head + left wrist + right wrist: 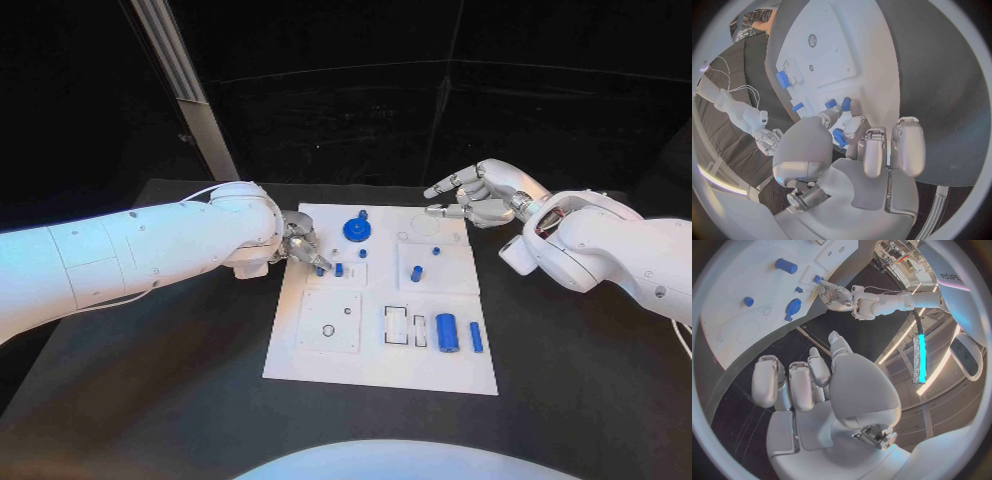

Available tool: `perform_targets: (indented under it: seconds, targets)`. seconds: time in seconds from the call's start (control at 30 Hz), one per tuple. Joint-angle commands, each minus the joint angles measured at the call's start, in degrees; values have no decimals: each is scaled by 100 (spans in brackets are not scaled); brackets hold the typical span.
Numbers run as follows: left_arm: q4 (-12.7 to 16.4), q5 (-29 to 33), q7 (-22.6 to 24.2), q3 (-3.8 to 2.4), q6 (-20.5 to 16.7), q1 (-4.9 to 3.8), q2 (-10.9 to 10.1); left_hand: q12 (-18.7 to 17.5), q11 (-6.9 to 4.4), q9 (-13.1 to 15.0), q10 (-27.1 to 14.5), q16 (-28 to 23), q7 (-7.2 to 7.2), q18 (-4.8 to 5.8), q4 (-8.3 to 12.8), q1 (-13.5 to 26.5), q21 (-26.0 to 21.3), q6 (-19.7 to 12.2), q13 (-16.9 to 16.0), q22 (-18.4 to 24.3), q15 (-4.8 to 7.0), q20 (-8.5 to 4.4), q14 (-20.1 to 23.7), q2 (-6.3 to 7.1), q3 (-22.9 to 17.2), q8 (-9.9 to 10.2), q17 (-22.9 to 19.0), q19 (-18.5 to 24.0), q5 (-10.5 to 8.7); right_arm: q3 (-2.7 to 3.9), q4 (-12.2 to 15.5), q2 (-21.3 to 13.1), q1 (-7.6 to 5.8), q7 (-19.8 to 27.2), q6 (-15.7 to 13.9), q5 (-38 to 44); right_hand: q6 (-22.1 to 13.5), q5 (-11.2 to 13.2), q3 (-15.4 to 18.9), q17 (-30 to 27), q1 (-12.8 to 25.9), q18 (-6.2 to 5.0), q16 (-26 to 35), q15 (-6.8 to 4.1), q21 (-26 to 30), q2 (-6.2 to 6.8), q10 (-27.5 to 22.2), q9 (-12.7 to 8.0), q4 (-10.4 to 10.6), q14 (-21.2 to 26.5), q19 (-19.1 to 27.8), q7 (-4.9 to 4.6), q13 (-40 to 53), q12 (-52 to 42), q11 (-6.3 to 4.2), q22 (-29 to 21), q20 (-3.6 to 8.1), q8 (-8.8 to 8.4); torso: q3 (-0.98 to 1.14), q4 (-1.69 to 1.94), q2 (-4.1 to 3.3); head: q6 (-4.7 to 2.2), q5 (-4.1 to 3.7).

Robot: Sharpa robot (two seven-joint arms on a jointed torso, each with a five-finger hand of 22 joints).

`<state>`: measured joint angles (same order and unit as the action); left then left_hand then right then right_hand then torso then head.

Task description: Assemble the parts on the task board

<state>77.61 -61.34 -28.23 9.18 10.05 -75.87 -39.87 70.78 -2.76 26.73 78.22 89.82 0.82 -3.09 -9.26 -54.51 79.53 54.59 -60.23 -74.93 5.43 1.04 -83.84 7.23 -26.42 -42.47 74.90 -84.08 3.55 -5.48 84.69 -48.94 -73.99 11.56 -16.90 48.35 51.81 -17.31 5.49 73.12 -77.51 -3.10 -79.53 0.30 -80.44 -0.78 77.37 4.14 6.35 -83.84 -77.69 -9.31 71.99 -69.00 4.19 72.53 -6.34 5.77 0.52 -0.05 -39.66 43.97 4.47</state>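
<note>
Left hand: my left hand sits over the board's left edge, thumb and a finger pinched on a small blue peg whose tip is at or just above the plate; I can't tell if it touches.
Right hand: my right hand hovers off the board's far right corner, index finger and thumb extended, the other fingers curled in, holding nothing.
Board: white plate in the middle of the black surface.
Loose parts: a blue gear near the board's far edge; a short peg at the board's centre; two blue cylinders lying near its front right corner.
Step, as I judge it: seating the pinched peg in a hole by the left edge.
Risk: my fingers hide the hole, so a tilted peg could jam or slip out.
Risk two: a second upright peg stands just beside my fingers; a sideways push could knock it.
</note>
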Motion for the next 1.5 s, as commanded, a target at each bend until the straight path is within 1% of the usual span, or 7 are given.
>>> perform_targets:
  seconds: [0.03,0.23,0.43,0.63,0.8,0.97,1.5]
  targets:
    - [6,128,29,-2,-82,-5,-15,-40,17,10,-17,18,45,-32,-68,110,-6,6,24,-4,25,-36,-616,51,180,8,1510,-38,-11,3,15,-5,-9,40,14,-19,43,-17,39,-4,6,-108,13,-41,27,-62,-39,1,-10,-244,41,0,-6,21,2,-2,8,25,-3,3,0,2,6]
    - [17,432,418,-2,-734,-5,-69,-189,32,13,-140,18,66,-64,-297,161,-123,-97,217,138,22,-37,-616,47,706,49,1510,19,-5,3,12,-4,-9,39,12,-19,43,-17,39,-4,6,-108,13,-41,27,-62,-39,1,-10,-244,41,0,-6,21,2,-2,8,25,0,5,2,-4,1]
    - [38,1073,1356,-2,-1605,-5,-143,-1776,287,-142,-1522,-75,350,-271,-459,-222,-995,-774,2211,1192,-163,102,-566,17,1212,377,1348,471,10,3,6,-4,-9,40,5,-19,43,-17,39,-4,6,-108,13,-41,27,-62,-39,1,-10,-244,41,0,-6,21,2,-2,8,25,-3,6,-1,-15,-9]
    - [53,1539,2255,-1,-1991,-6,-184,-2145,531,-445,-2088,-735,602,-550,-608,-638,-2309,-1105,2553,2627,-381,325,-205,-54,1620,649,384,1086,15,3,0,1,-9,37,3,-19,39,-18,43,-8,3,-109,18,-41,30,-64,-43,0,-10,-242,44,0,-10,26,3,-6,8,24,-1,2,1,-24,-9]
    - [48,1577,2830,1,-2059,-6,-126,-2805,717,-727,-2718,-2655,773,-730,7,-1913,-3757,-1166,3106,3943,-514,461,1011,-352,1021,882,-1878,1876,10,3,-16,7,-9,25,-32,-4,37,-20,42,-7,-2,-108,19,-41,28,-72,-41,0,-11,-241,40,0,-6,21,2,-2,8,23,-7,4,-3,-63,-46]
    - [-42,944,3286,92,-2137,-6,71,-3558,771,-1255,-2652,-3782,838,-769,620,-2519,-4214,-925,3903,4270,-613,496,1503,-16,433,1512,-3046,1928,-4,3,-47,28,-9,21,-42,3,35,-23,41,-9,-12,-109,22,-41,31,-83,-43,-1,-12,-240,43,0,-8,22,2,-5,8,23,-8,-4,-4,-90,-69]
    - [-500,-1300,2873,390,-2230,45,667,-4484,805,-1906,-2547,-1517,807,-561,957,-2249,-2873,-388,5019,3114,-558,468,-94,227,588,2375,-913,601,-1,2,-51,65,-8,27,-30,28,33,-27,39,-11,-26,-110,25,-42,36,-97,-46,-1,-17,-239,47,0,-11,26,2,-12,9,24,-6,-2,-2,-153,-115]
